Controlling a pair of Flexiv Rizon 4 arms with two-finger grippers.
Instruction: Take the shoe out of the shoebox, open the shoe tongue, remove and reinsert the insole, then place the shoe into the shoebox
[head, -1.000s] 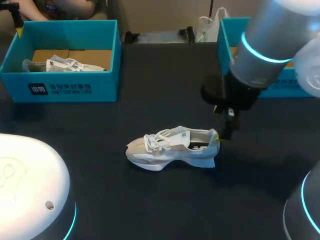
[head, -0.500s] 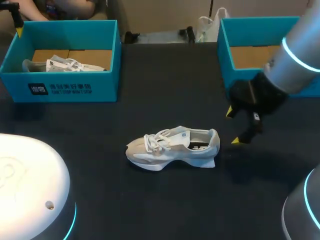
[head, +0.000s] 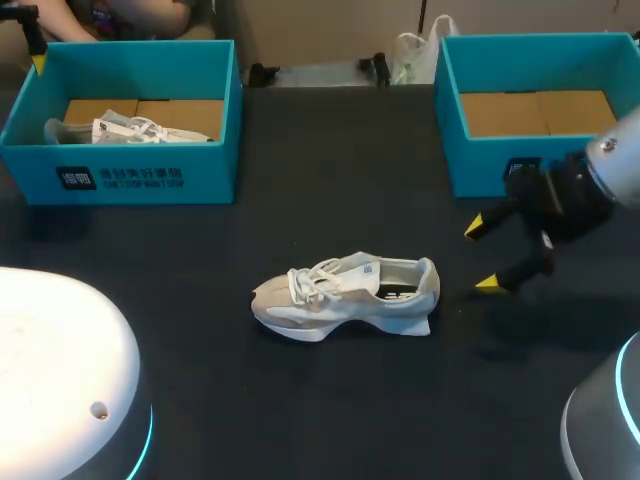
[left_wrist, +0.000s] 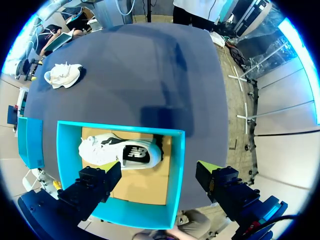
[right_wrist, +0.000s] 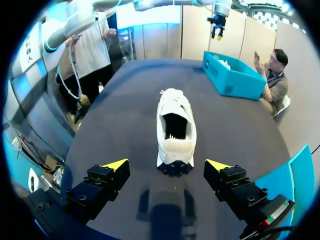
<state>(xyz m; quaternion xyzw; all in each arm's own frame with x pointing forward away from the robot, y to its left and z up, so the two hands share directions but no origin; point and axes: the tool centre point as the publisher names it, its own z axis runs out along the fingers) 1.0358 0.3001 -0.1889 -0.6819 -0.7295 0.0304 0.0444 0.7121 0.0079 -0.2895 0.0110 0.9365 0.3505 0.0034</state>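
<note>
We find the shoe (head: 345, 295) standing upright on its sole near the middle of the dark worktop (head: 330, 180), outside both boxes, toe toward our left side and heel toward our right. Its white laces (head: 310, 280) are tied over the tongue, and a dark insole (head: 400, 292) shows in the opening. Our right pincer (head: 482, 257) sits low over the worktop near the heel but apart from it, fingers spread wide with nothing between them. In the right wrist view the shoe (right_wrist: 175, 132) lies straight ahead of that pincer (right_wrist: 166, 165), heel nearest and toe pointing away. The right shoebox (head: 475, 165) stands at the far right of the worktop just behind that pincer, its brown cardboard floor showing. The left shoebox (head: 200, 175) stands at the far left and holds a second shoe (head: 130, 130) standing upright on its sole. Our left pincer (left_wrist: 160, 171) hangs above that box, fingers apart and gripping nothing. In the left wrist view the second shoe (left_wrist: 120, 152) is below it on the cardboard floor inside the box's blue rim (left_wrist: 177, 170). The shoe on the worktop (left_wrist: 62, 75) appears well beyond.
</note>
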